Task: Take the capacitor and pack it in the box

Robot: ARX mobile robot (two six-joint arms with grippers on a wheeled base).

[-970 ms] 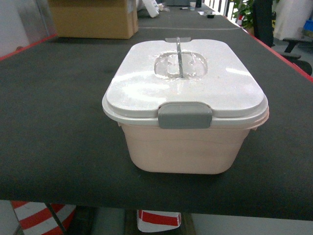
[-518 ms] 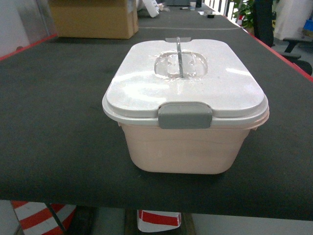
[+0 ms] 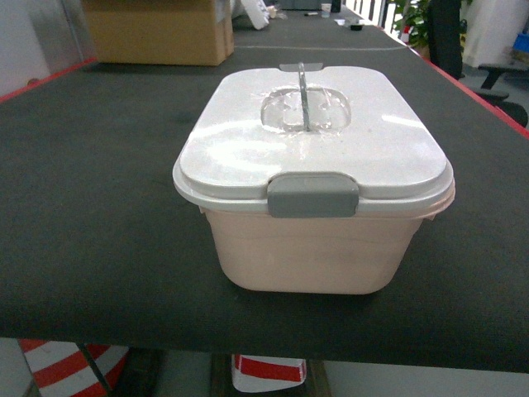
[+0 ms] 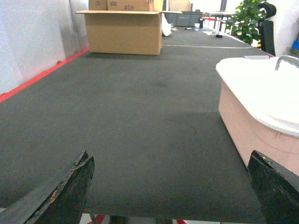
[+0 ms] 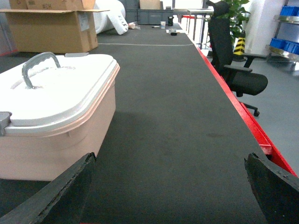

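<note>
The box (image 3: pixel 314 248) sits near the front edge of the dark table (image 3: pixel 91 231), at the centre of the head view, its white lid (image 3: pixel 314 136) on and a grey latch (image 3: pixel 312 195) folded down over the rim on the near side. A grey handle (image 3: pixel 302 95) stands upright over the clear recess in the middle of the lid. No capacitor shows in any view. Neither arm appears in the head view. In the left wrist view the left gripper (image 4: pixel 170 186) is spread wide, its two dark fingertips at 7 and 5 o'clock with only table mat between them, grasping nothing; the box lies at 3 o'clock, just beyond the right fingertip (image 4: pixel 275 186), and whether it touches cannot be told. In the right wrist view the right gripper (image 5: pixel 170 191) is likewise released and wide apart, holding nothing, with the box at 9 o'clock, close to the left fingertip (image 5: pixel 60 193). A cardboard carton (image 3: pixel 157 31) stands at 11 o'clock at the far end of the table, well apart from the box. A red strip (image 5: pixel 238 107) runs along the table's right edge, and a black office chair (image 5: pixel 236 60) stands beside it at 1 o'clock in the right wrist view.
</note>
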